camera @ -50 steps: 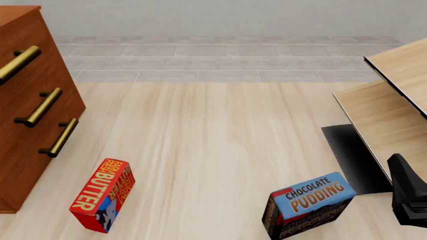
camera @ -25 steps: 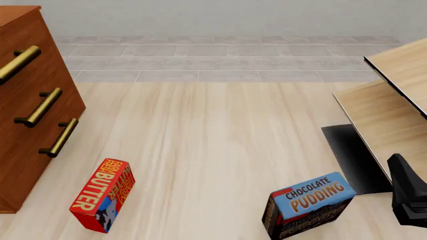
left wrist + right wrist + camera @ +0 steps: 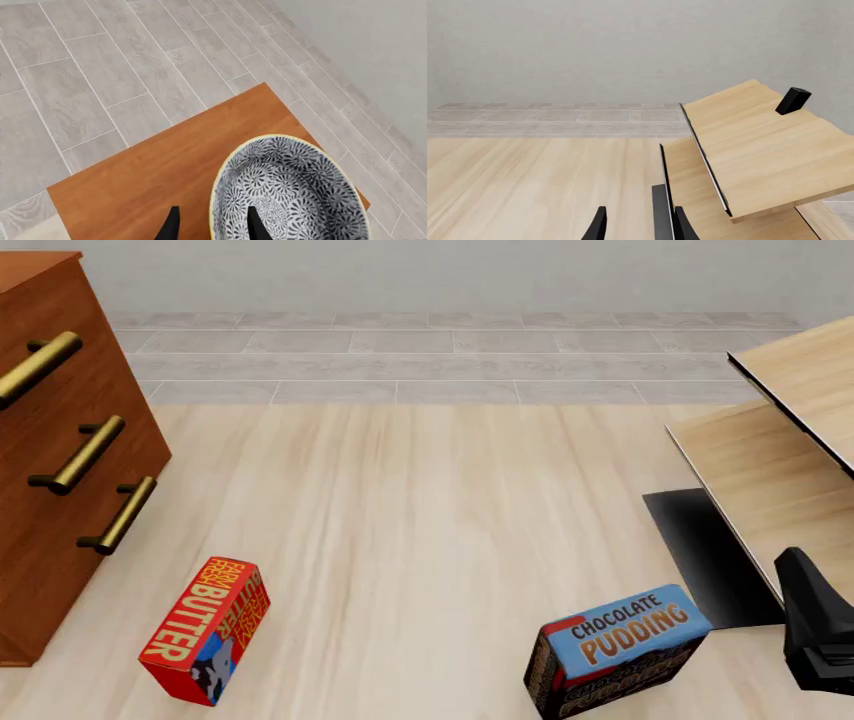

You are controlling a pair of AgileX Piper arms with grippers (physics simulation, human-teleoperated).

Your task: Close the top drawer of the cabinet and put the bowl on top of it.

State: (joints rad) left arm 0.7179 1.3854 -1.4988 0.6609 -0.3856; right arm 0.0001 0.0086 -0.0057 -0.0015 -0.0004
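I held the bowl (image 3: 287, 192) by its rim in my left end effector (image 3: 212, 226), one finger inside and one outside, above the cabinet (image 3: 173, 175) top (drawers looked flush in front), since that was where it belonged.

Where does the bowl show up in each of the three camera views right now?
Left wrist view: the bowl sits low in the picture, its rim between the left end effector fingers, over the cabinet top.
Front view: not in it.
Right wrist view: not in it.
Shared landmark: the cabinet, at the front view's left edge.
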